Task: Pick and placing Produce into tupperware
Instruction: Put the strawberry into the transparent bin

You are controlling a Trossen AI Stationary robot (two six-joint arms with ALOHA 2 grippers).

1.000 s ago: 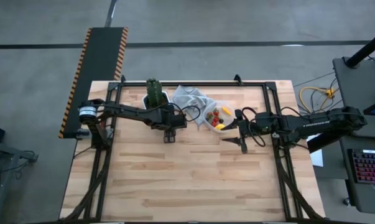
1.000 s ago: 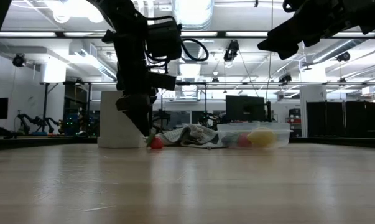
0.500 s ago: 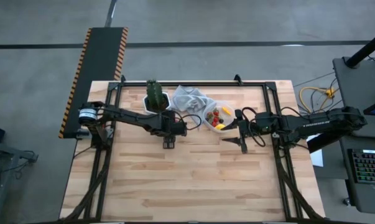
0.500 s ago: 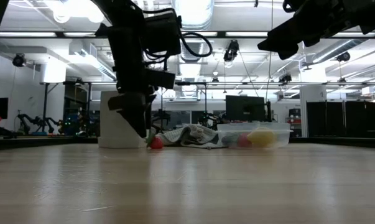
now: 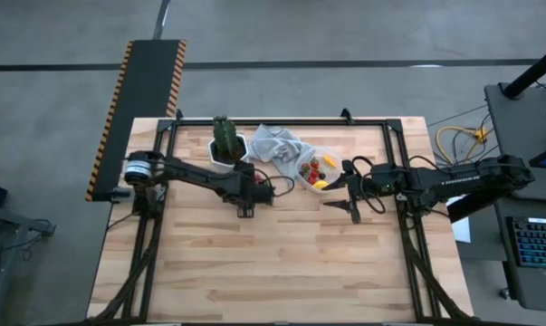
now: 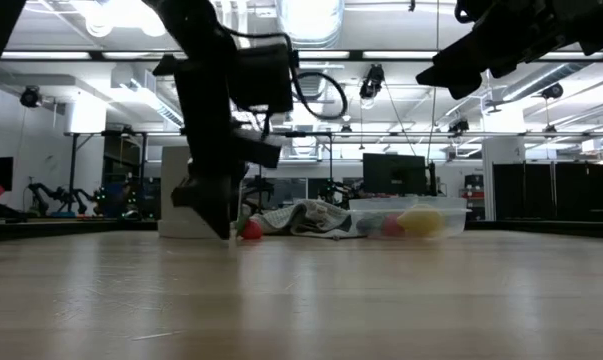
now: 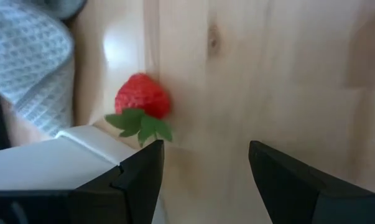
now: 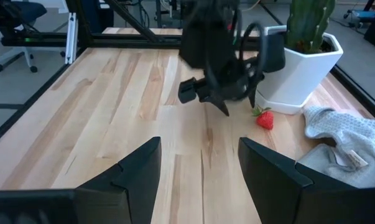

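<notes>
A pick is being lined up: the left gripper (image 7: 203, 171) is held part open and empty, low over the table, with the strawberry (image 7: 143, 97) lying just beyond its fingertips, left of centre in the wrist view beside the white pot (image 8: 297, 71). A short advance and a close are called for. The tub (image 5: 316, 169), upper centre in the high view, is already loaded with red, dark and yellow pieces. The right gripper (image 5: 352, 206) is parked beside it, open, nothing held.
</notes>
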